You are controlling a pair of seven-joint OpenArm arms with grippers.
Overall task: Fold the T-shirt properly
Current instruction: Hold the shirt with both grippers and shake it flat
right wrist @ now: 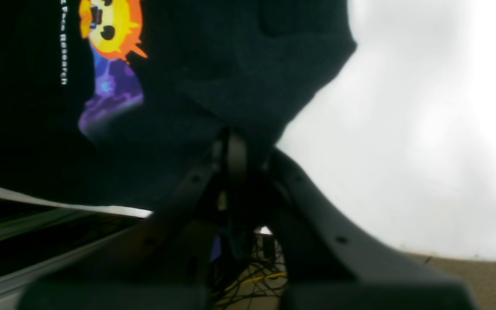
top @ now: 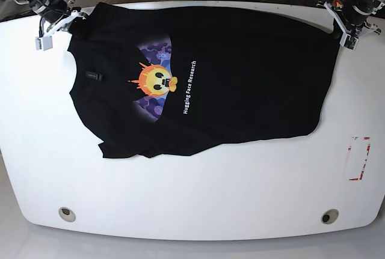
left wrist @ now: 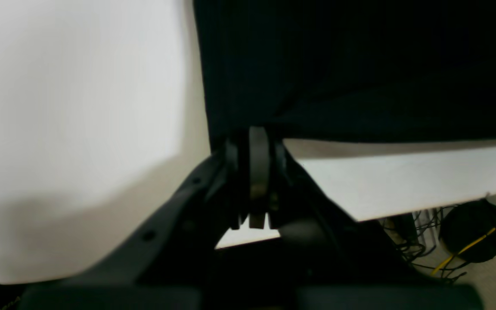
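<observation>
the t-shirt lies spread, print side up, across the far half of the white table, its collar toward the left and its hem toward the right of the base view. the chest print, an orange-yellow smiling face on purple patches, sits left of centre, with a line of white text just to its right, running near to far. one short sleeve points toward the near edge, its cloth slightly rumpled.

the right gripper, at the far left corner of the table, is closed on the cloth at the far shoulder; in its wrist view the fingers meet on a bunched fold of black fabric, with the face print visible beyond. the left gripper, at the far right corner, is clamped on the far hem corner; its wrist view shows the fingers pressed together on the edge of the dark cloth above the table surface.

a small red-and-white mark lies on the table near the right edge, well apart from the shirt. two round holes sit near the near edge. cables show on the floor beyond the table.
</observation>
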